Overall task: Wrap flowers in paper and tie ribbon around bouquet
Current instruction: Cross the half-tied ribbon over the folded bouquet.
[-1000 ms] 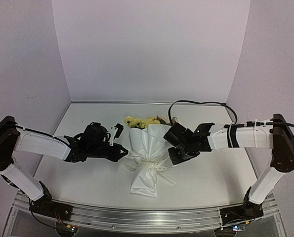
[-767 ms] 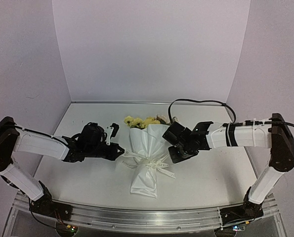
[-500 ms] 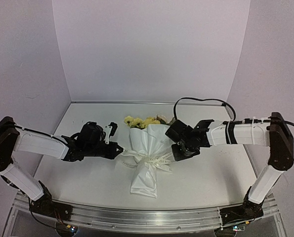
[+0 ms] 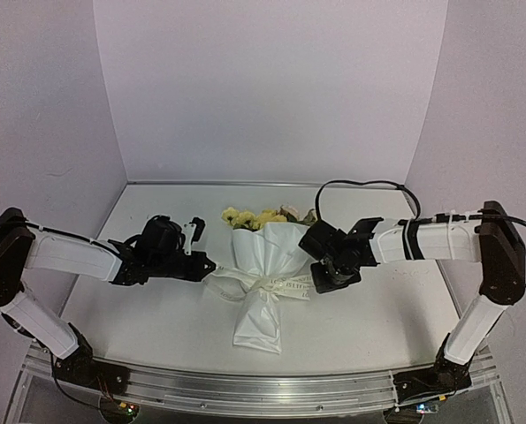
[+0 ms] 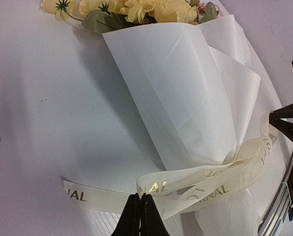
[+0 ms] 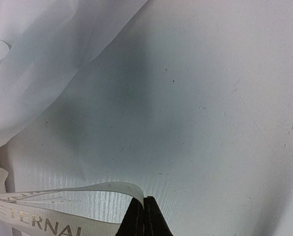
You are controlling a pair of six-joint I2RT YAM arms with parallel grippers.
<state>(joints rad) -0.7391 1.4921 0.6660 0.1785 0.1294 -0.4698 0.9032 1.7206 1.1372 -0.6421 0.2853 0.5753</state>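
Around the bouquet (image 4: 261, 261), ribbon (image 5: 210, 179) drawn tighter than before — left hand (image 5: 140, 197), right hand (image 6: 143, 200) each pinching a loop

The bouquet (image 4: 261, 283) lies flat at the centre of the scene, with pale yellow and cream flowers (image 4: 254, 217) and a few green leaves showing at its far end. The paper (image 5: 185, 98) is white and faintly creased, folded in overlapping layers into a cone that is wide at the blooms, cinched at a narrow waist and flared again at the near end. The cream ribbon (image 5: 210, 179), printed with gold-brown capital letters, circles that waist in loose overlapping loops, its two bow loops stretching out to the left and right, one short tail lying flat.
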